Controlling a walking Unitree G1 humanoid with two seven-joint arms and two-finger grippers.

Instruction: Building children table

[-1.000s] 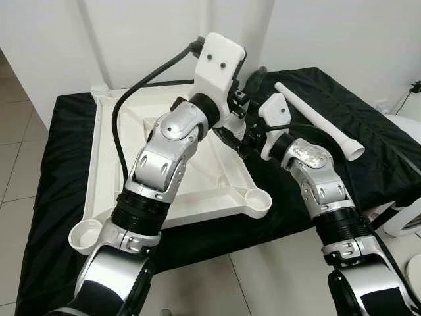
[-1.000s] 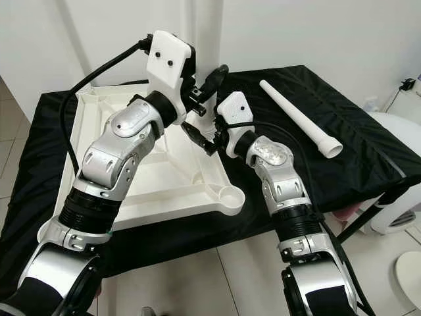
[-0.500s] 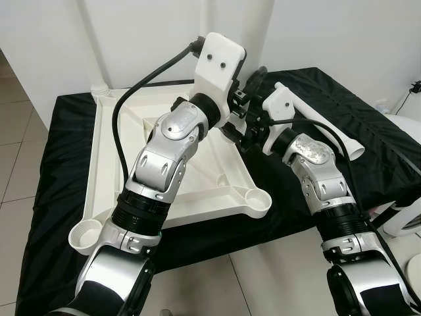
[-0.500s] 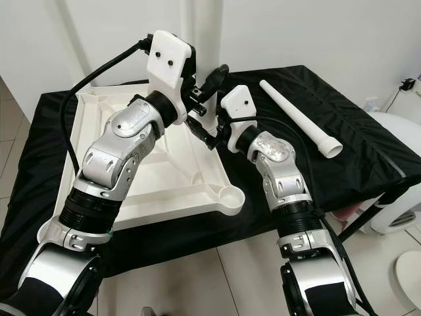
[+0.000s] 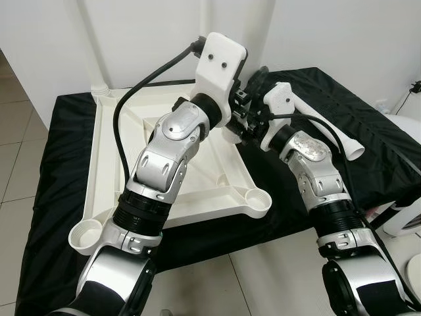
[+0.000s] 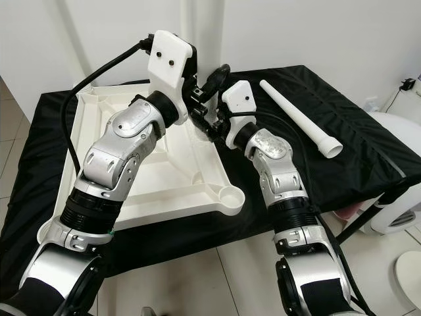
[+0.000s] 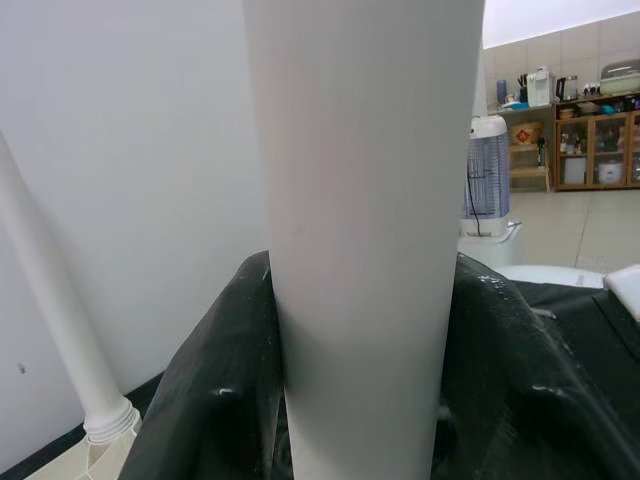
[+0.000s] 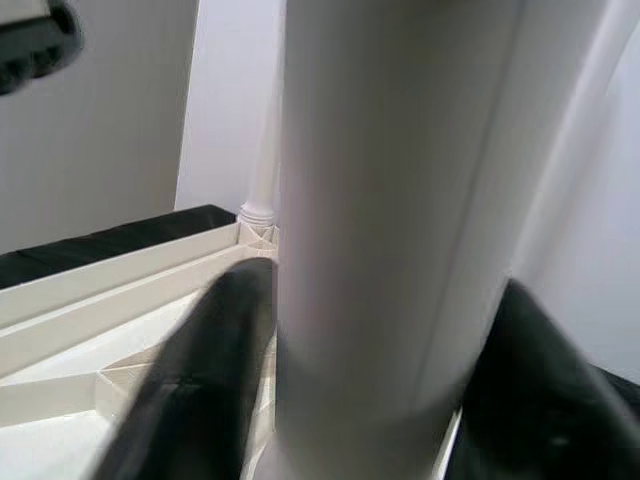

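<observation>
Left pincer (image 7: pixel 360 420) grips upright white table leg (image 7: pixel 365 220) | right pincer (image 8: pixel 350 400) clasps the same leg lower down | leg held in the air above right edge of upturned white tabletop (image 5: pixel 112 164) | second leg (image 6: pixel 299 118) loose on black-draped bench (image 6: pixel 342 164)

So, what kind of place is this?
Probably a room in a home, used for assembly: a tiled floor, a white wall, and in the left wrist view a wooden cabinet with a fan in front.

Upright leg (image 7: pixel 365 230) (between both grippers)
</observation>
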